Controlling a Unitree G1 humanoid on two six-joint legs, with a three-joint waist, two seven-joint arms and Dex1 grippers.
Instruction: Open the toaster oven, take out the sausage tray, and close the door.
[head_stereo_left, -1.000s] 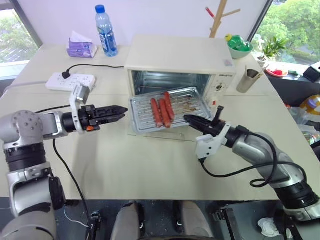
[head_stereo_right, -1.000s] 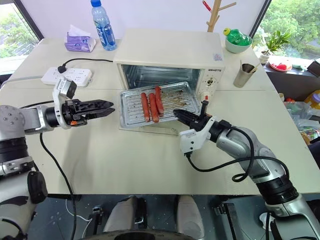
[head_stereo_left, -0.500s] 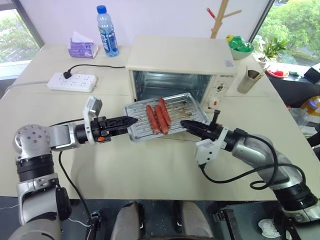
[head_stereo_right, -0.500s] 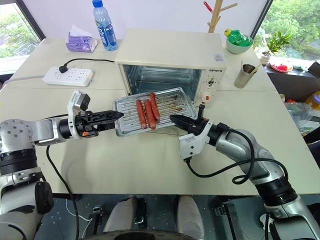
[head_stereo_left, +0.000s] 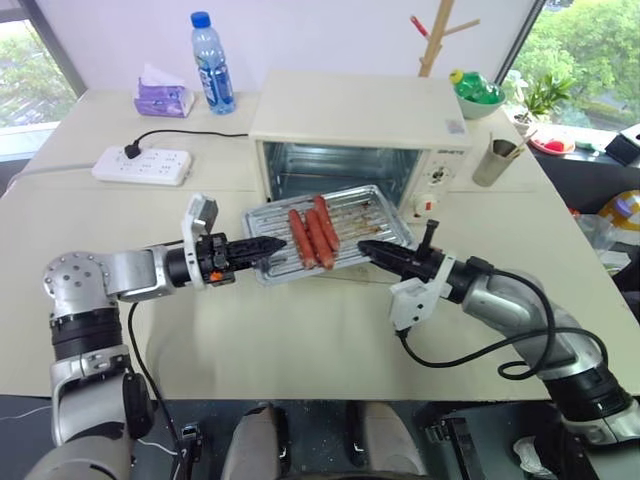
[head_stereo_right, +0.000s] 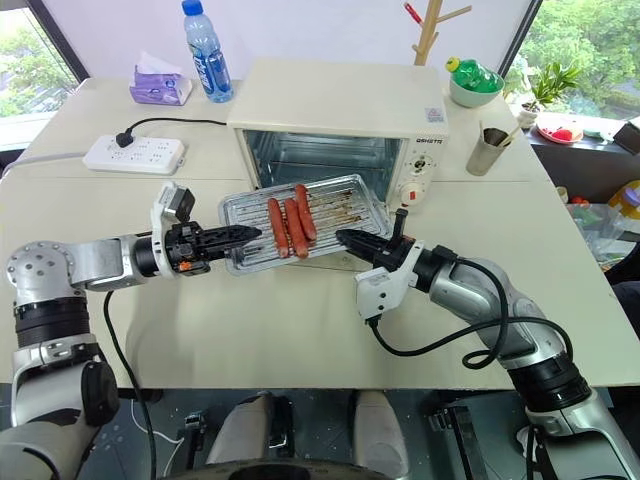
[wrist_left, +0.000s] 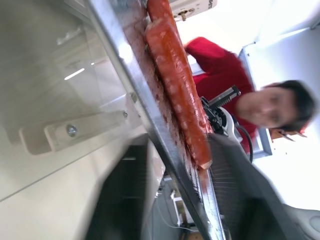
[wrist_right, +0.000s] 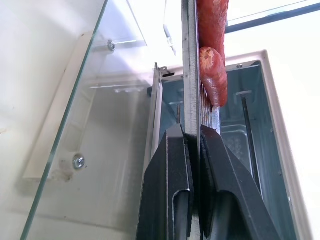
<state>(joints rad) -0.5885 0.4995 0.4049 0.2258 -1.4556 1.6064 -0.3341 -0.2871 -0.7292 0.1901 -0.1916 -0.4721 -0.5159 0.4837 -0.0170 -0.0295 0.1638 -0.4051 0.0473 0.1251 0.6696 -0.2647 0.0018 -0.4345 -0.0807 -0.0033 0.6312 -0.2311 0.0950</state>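
Observation:
The cream toaster oven stands open, its glass door lying flat in front of it. The silvery sausage tray hangs above the door, out of the oven mouth, with three sausages on its ribbed base. My right gripper is shut on the tray's right front rim, which shows pinched between its fingers in the right wrist view. From the other side, my left gripper reaches in level and is closing its fingers around the tray's left rim.
Left of the oven stand a water bottle and a purple tissue pack, and behind it a wooden rack. A power strip lies at left, a metal cup at right. A person in red shows in the left wrist view.
My left gripper moved right to the tray's left rim and began to close on it. The tray shifted slightly left. The right gripper kept its grip and place.

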